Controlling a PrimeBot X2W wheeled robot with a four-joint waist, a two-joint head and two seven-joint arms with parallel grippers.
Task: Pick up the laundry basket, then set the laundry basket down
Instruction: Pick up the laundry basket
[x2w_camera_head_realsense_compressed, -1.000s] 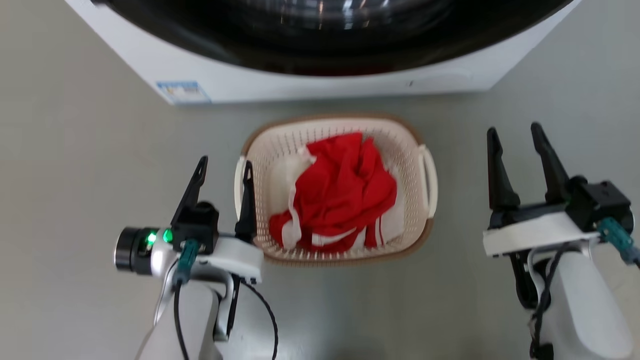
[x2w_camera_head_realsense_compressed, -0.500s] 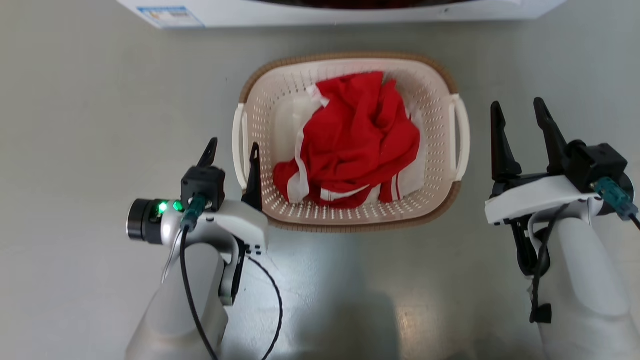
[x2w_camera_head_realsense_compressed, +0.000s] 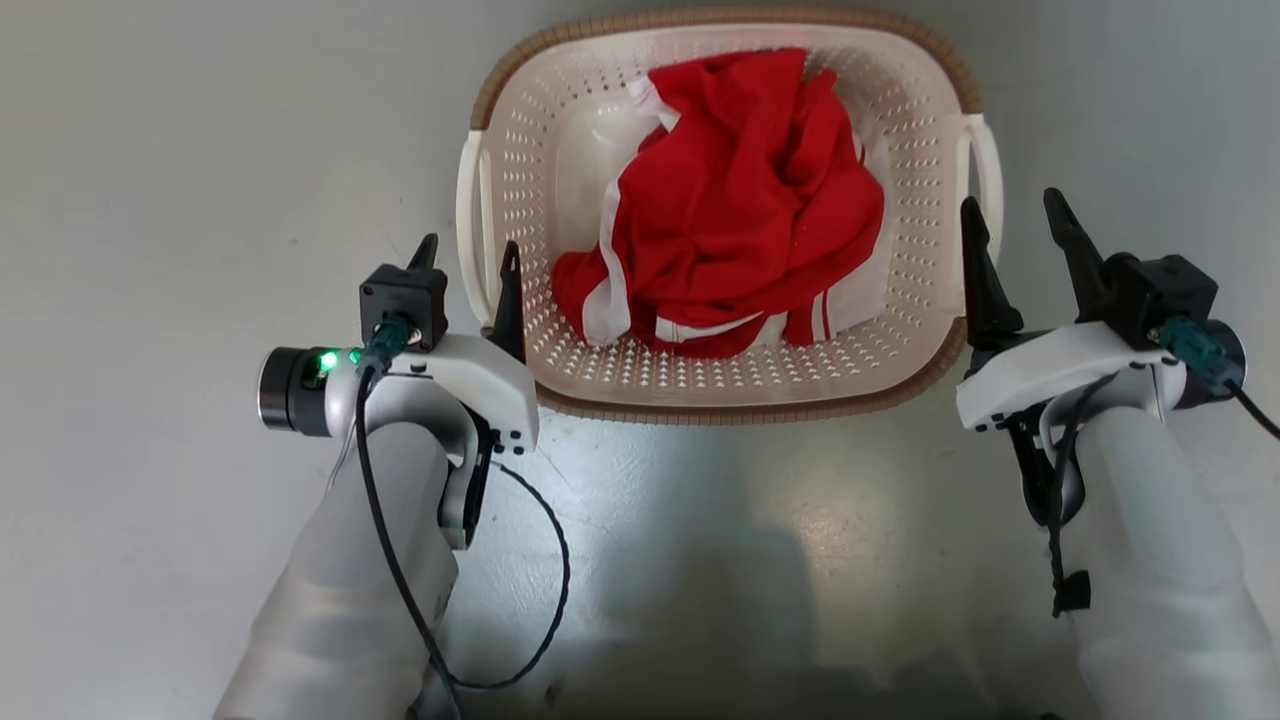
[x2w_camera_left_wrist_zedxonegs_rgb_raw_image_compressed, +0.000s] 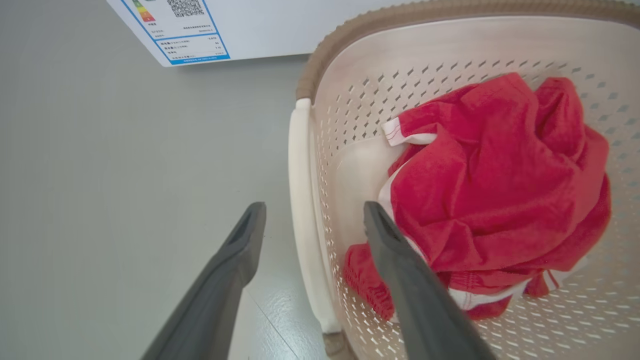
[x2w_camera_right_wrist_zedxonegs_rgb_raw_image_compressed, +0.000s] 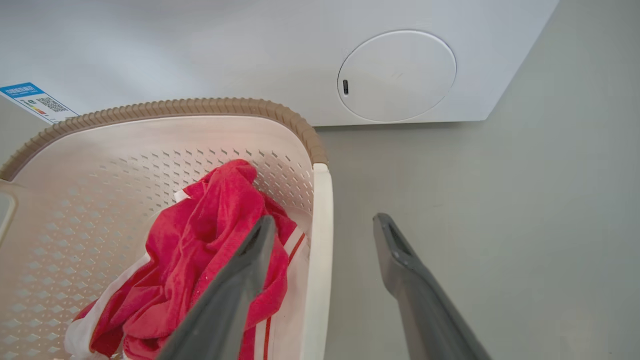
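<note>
The laundry basket (x2w_camera_head_realsense_compressed: 520, 150) stands on the grey floor, cream and perforated with a brown rim, and holds a crumpled red garment (x2w_camera_head_realsense_compressed: 740, 190). My left gripper (x2w_camera_head_realsense_compressed: 470, 246) is open, one finger on each side of the basket's left white handle (x2w_camera_left_wrist_zedxonegs_rgb_raw_image_compressed: 300, 200). One left finger is inside the basket (x2w_camera_left_wrist_zedxonegs_rgb_raw_image_compressed: 450, 45), the other outside. My right gripper (x2w_camera_head_realsense_compressed: 1010, 200) is open too and straddles the right handle (x2w_camera_right_wrist_zedxonegs_rgb_raw_image_compressed: 320, 240), its inner finger at the basket's right wall. Neither pair of jaws is closed on a handle.
A white washing machine (x2w_camera_right_wrist_zedxonegs_rgb_raw_image_compressed: 250, 45) stands just behind the basket (x2w_camera_right_wrist_zedxonegs_rgb_raw_image_compressed: 150, 135), with a round cover low on its front and a blue label (x2w_camera_left_wrist_zedxonegs_rgb_raw_image_compressed: 190, 30) at its left corner. Bare grey floor (x2w_camera_head_realsense_compressed: 150, 200) lies left, right and in front of the basket.
The head camera has tilted down, so the washing machine has left the top of the picture. My right gripper has come down astride the basket's right handle. The left gripper has also come down at the left handle.
</note>
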